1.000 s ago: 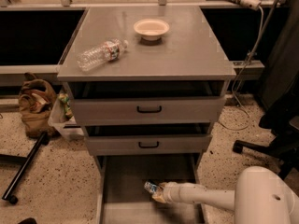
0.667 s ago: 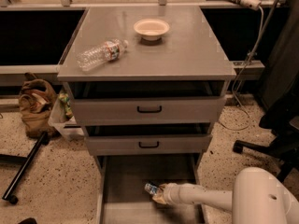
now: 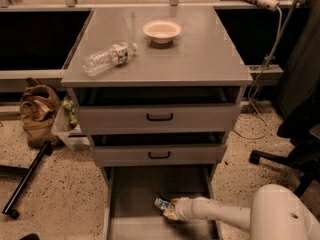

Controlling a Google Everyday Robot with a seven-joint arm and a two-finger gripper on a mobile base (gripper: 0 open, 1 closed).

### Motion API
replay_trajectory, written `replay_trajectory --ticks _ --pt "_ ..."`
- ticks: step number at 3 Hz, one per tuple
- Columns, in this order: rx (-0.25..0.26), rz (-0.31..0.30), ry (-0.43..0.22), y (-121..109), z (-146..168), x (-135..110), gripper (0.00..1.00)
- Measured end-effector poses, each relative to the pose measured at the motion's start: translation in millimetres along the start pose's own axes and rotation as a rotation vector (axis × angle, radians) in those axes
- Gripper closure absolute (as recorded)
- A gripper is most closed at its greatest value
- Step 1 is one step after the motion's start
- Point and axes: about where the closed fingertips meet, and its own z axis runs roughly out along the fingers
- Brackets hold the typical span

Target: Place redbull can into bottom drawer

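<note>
The bottom drawer (image 3: 135,194) is pulled open below the two upper drawers of the grey cabinet. The redbull can (image 3: 162,203), small, silver and blue, lies inside it, right of the middle. My gripper (image 3: 168,208) reaches in from the lower right on a white arm and is opening around the can, low over the drawer floor. The fingers cover most of the can, so only its left end shows.
On the cabinet top lie a clear water bottle (image 3: 107,58) and a cream bowl (image 3: 161,31). A brown bag (image 3: 37,111) and a black pole (image 3: 27,179) sit on the floor at left. A black chair base (image 3: 290,154) stands at right.
</note>
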Motion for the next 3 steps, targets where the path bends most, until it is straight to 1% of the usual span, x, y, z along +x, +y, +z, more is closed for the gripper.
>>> replay_trajectory --ticks 3 --pt "0.0 0.0 0.0 0.1 0.0 0.0 0.12"
